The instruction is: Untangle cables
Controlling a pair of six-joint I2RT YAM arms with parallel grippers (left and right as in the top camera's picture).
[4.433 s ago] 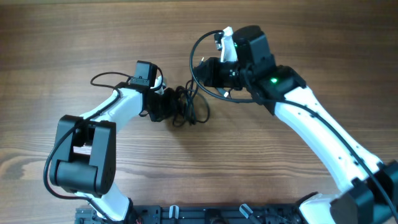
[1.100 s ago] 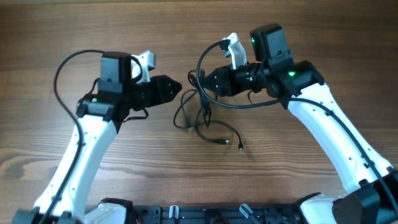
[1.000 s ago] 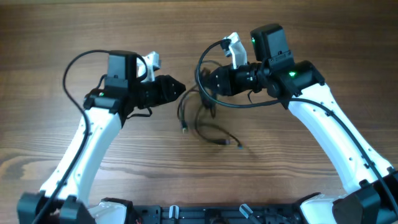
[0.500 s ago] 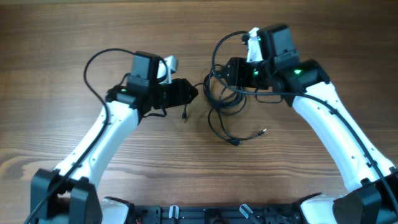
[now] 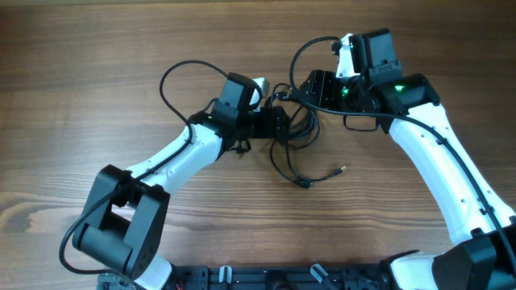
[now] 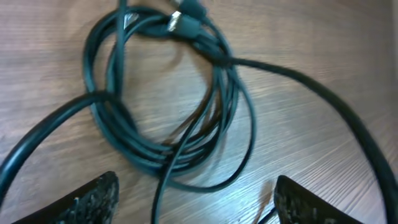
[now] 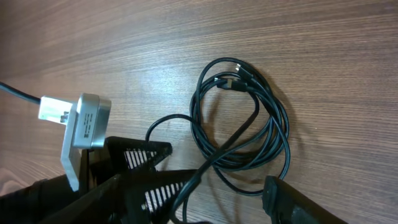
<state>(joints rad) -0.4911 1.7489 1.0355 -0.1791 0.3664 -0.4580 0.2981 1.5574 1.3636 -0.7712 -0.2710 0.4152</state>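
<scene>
Cables (image 6: 124,134) thin, black, looped coil on wood-grain table (image 6: 311,37); plug (image 6: 177,23) seemingly metallic

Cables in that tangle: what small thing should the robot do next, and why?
Probably ease the left gripper forward and shut it on the near strands of the cables. Its jaws stand open with the coil lying just ahead of them on the table, and the right gripper is open too, holding nothing.

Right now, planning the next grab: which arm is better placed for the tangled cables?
Probably left. The left gripper stands open, fingers flanking the cables in its wrist view; the right gripper sits off to their side.
</scene>
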